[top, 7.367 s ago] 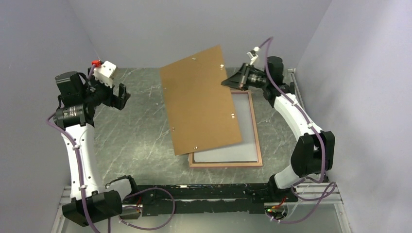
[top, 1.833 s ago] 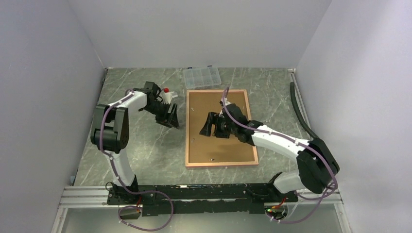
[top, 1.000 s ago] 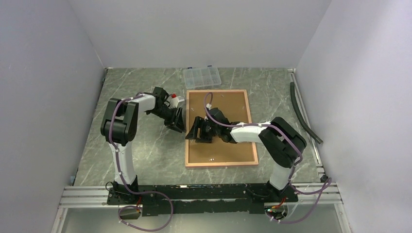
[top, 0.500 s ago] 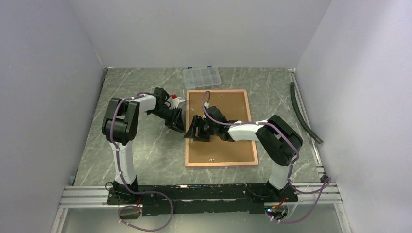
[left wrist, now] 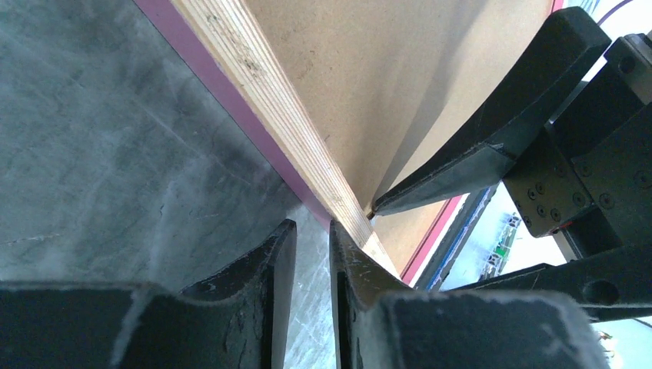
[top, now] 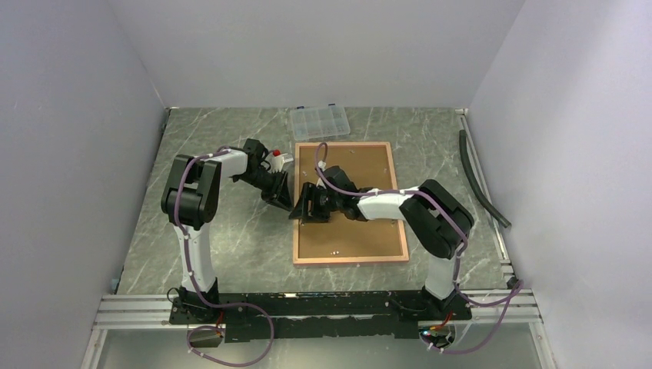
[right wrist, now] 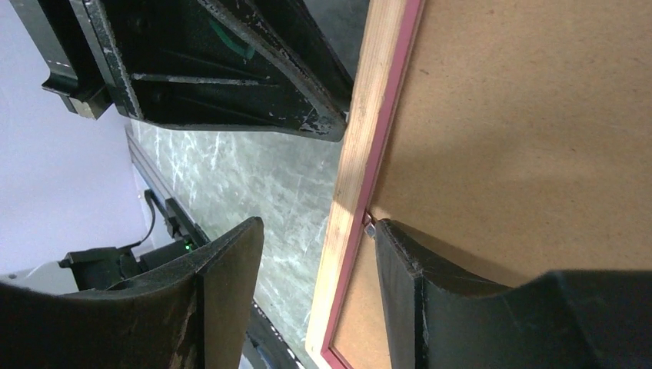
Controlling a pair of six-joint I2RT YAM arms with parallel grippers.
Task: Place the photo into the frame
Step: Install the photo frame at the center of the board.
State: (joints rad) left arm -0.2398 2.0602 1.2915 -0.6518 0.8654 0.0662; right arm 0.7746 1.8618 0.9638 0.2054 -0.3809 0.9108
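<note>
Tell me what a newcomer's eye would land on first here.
The frame lies face down on the table, right of centre, a brown backing board filling it. Both grippers meet at its left edge: the right gripper stands open astride that rail, the left gripper, fingers nearly together, just outside it. A clear compartment box sits beyond the frame's far edge.

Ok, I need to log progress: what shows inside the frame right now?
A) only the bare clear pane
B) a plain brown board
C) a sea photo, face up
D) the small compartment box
B: a plain brown board fills the frame, lying flat within its wooden back edges and pink border.
</note>
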